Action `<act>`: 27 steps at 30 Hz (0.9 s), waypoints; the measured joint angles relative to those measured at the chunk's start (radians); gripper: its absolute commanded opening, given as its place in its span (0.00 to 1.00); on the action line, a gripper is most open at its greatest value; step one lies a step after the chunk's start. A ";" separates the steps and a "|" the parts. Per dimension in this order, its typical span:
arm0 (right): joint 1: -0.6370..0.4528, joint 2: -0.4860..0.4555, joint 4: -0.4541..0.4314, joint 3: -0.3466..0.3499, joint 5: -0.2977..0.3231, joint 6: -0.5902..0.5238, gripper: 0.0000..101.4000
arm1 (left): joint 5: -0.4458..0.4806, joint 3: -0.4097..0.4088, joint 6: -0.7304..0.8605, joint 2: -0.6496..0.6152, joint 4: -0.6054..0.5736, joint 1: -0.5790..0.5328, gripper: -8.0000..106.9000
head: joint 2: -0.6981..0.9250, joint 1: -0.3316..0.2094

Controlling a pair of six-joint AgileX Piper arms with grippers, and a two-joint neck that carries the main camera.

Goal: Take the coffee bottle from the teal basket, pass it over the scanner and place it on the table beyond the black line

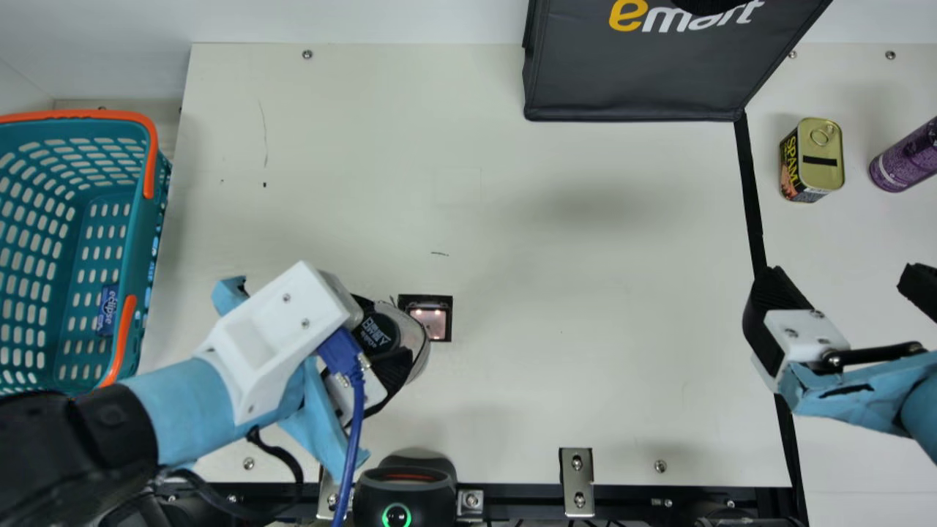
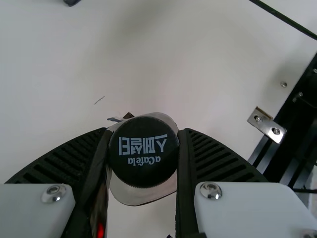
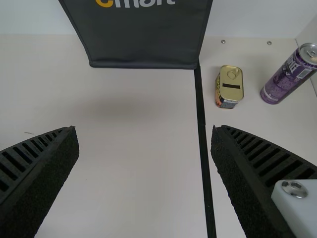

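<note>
At the near left of the cream table, right of the teal plastic basket with orange handles (image 1: 133,241), the left gripper (image 2: 144,136) has its two black ribbed fingers clenched around a clear-sided coffee bottle (image 1: 414,333) with a round black cap (image 2: 143,151). The bottle is just beside a small black-framed square window (image 1: 430,323) that glows pinkish. Nearer, at the table's edge, sits a rounded black device (image 1: 404,487) with a green ring of light. Which of these is the scanner, I cannot say for certain.

The step in hand looks to be the scanning pass: the bottle is out of the basket and well short of the black line (image 1: 750,190) on the right. Next, the bottle needs to finish its pass with the grip kept firm, then travel right and be set down beyond the line, clear of the gold-topped rectangular tin (image 1: 821,154) and the tall purple can (image 1: 906,157) there.

The cap points up, and the long axis is clearly tilted, about halfway between upright and flat; whether the base touches the table, I cannot tell.

At the near right, above the black line, the right gripper (image 1: 848,282) is released, its fingers wide apart with nothing between them.
</note>
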 measured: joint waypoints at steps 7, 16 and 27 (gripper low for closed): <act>0.000 0.000 0.000 0.000 0.000 0.000 0.94 | 0.069 -0.019 0.312 0.008 -0.204 0.141 0.00 | 0.000 0.000; 0.000 0.000 0.000 0.000 0.000 0.000 0.94 | 0.201 -0.047 0.715 0.045 -0.440 0.344 0.00 | 0.000 0.000; 0.000 0.000 0.000 0.000 -0.001 0.000 0.94 | 0.288 -0.025 1.105 0.106 -0.591 0.494 0.00 | 0.000 0.000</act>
